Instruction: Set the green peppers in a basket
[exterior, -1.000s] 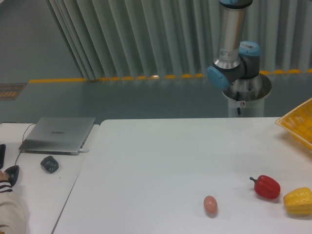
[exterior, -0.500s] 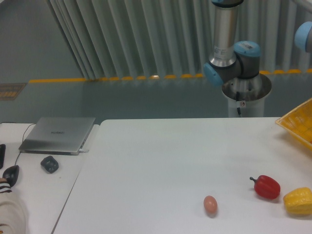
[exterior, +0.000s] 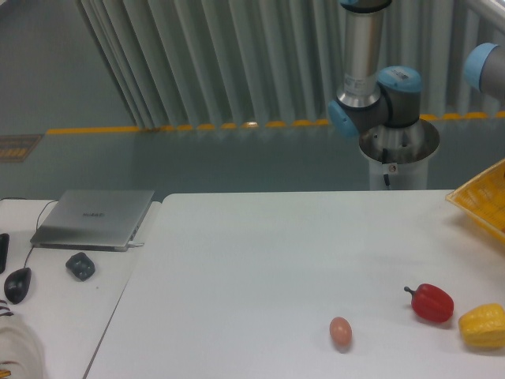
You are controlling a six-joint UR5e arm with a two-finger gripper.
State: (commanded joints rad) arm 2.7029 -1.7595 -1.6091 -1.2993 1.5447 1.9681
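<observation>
On the white table (exterior: 260,260): red pepper (exterior: 430,302), yellow pepper (exterior: 483,325), egg (exterior: 340,331). Adjoining table, left: closed laptop (exterior: 93,218), dark mouse (exterior: 16,283), small grey object (exterior: 80,265).

egg (exterior: 340,332) left of peppers (exterior: 431,303)

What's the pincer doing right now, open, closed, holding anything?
Pincer: not in view. Only the arm's column and a blue joint at the right edge show, so its state cannot be told. No green pepper is visible.
</observation>
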